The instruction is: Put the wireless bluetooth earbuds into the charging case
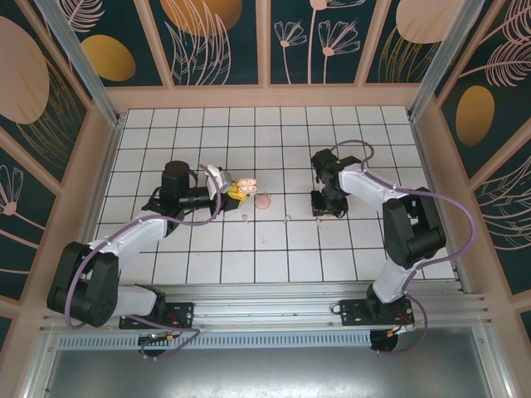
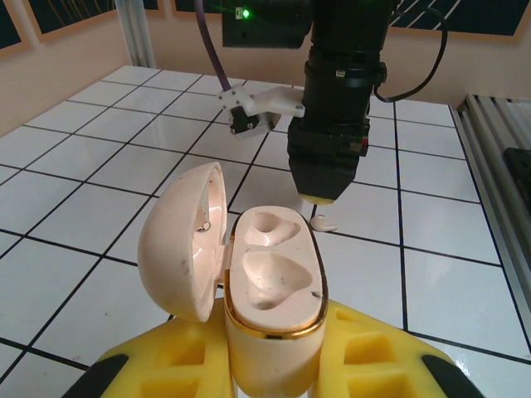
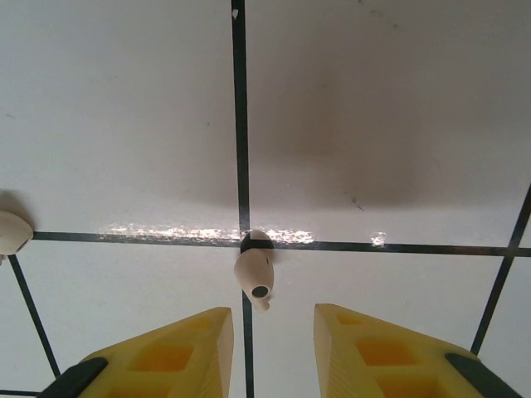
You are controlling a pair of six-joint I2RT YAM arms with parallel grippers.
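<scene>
Currently the step is picking up the 1st earbud, none in the case so far. L gripper (image 2: pixel 274 336) is clamped on the charging case (image 2: pixel 274 278), lid (image 2: pixel 178 240) flipped open, both wells empty. R gripper (image 3: pixel 274 319) points down at the tiled table (image 3: pixel 398 108), jaws apart, above and just short of one earbud (image 3: pixel 253 278) on a grid-line crossing, not touching it. 2nd earbud (image 3: pixel 10 232) lies on the table off to the side. Next, I'd guess: R pinches the tiny bud gently, lifts, carries it to the case and lines it up w/ a well. The bud could slip or twist.
</scene>
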